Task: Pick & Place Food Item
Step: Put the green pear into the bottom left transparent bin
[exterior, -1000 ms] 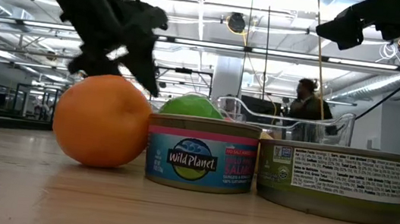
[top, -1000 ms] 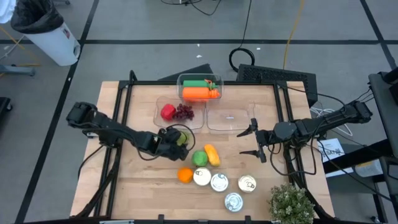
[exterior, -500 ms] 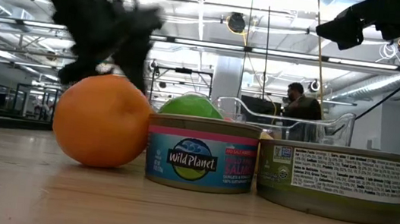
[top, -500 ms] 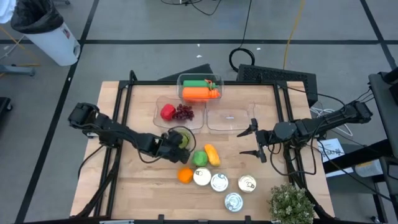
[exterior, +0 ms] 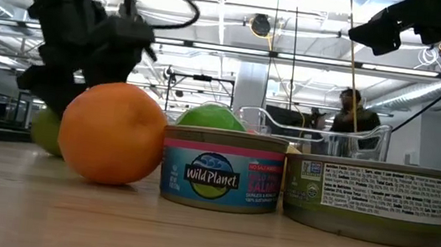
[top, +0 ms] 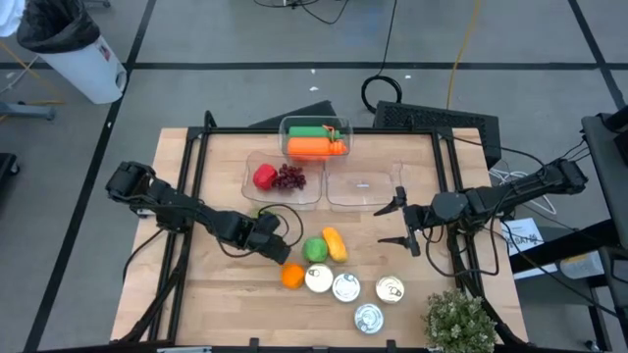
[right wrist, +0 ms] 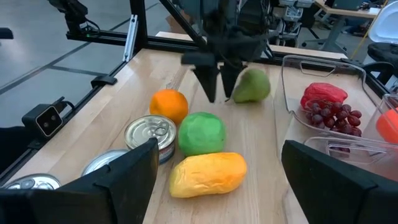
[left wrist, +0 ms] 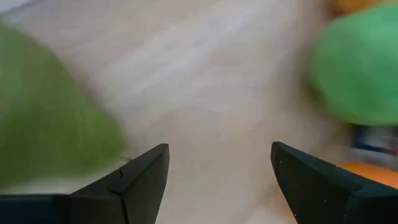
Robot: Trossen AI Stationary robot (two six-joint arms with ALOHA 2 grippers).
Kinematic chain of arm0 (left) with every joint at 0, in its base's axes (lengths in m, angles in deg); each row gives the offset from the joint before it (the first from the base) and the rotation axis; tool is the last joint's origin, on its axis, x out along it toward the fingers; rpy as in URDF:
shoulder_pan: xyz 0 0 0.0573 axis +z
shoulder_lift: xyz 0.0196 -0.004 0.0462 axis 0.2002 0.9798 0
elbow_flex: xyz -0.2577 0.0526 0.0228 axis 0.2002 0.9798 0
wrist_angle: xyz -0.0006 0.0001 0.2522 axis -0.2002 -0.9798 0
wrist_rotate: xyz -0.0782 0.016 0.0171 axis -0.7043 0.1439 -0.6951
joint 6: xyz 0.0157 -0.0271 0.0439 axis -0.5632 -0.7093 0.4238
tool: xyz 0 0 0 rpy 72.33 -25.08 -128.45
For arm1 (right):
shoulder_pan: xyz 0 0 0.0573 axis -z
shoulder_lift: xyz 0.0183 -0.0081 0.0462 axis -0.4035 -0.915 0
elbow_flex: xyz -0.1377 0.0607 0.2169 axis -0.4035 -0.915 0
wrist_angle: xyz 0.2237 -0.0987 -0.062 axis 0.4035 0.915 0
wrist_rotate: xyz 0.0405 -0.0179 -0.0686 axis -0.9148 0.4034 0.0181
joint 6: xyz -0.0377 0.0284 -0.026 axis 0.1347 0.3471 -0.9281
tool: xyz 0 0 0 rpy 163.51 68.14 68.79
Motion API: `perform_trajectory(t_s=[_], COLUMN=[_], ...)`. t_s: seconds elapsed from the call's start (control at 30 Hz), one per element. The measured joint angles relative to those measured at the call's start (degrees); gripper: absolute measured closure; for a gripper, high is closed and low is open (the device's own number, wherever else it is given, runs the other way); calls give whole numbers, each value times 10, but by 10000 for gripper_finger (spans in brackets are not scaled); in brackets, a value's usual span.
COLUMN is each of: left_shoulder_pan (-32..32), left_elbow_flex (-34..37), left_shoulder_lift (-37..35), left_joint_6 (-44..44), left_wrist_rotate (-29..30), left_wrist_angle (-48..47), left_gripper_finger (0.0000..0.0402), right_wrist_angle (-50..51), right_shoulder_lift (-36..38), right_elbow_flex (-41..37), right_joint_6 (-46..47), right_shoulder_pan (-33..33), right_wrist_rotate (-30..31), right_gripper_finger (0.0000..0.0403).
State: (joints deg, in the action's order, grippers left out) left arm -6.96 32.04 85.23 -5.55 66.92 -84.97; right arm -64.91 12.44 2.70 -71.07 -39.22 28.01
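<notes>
Released seconds ago, your green pear (right wrist: 252,86) now rests on the wooden table (top: 226,294) beside the orange (top: 291,276). Your left gripper (top: 272,242), fingers spread and empty, hangs beside the pear, so that pick needs retrying. Well right of the orange, your right gripper (top: 402,222) waits spread. A person (exterior: 352,119) stands in the workshop beyond.

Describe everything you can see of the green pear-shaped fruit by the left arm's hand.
The green pear is a pale green fruit, smooth-skinned, rounded and narrowing to one end. It lies on the wooden table, beside the open left hand, whose fingers hang next to it without clasping it. It sits apart from the green ball-shaped fruit and the orange, near the clear tray of grapes.
</notes>
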Motion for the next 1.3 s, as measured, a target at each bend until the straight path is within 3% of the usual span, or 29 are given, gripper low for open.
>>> perform_trajectory(t_s=[0.2, 0.33, 0.53, 0.7, 0.93, 1.3], left_shoulder_pan=[-1, -1, 2, 2, 11, 47], left_elbow_flex=[0, 0, 0, -1, 3, 36], left_shoulder_lift=[-3, -23, -97, -149, -127, -95], left_joint_6=[-63, -55, 38, 138, 267, 325], left_wrist_rotate=[-1, -1, -6, -7, 37, 21], left_wrist_angle=[-54, -60, -75, -157, -286, -214], left_gripper_finger=[105, 105, 105, 105, 105, 105], right_wrist_angle=[0, 0, 0, 0, 1, 5], right_shoulder_lift=[0, 0, 0, 0, 0, 0], right_elbow_flex=[0, 0, 0, 0, 0, 0], right_joint_6=[1, 1, 0, -1, -1, -1], right_shoulder_pan=[0, 0, 0, 0, 0, 0], right_wrist_rotate=[0, 0, 0, 0, 0, 0], right_gripper_finger=[83, 83, 83, 83, 83, 83])
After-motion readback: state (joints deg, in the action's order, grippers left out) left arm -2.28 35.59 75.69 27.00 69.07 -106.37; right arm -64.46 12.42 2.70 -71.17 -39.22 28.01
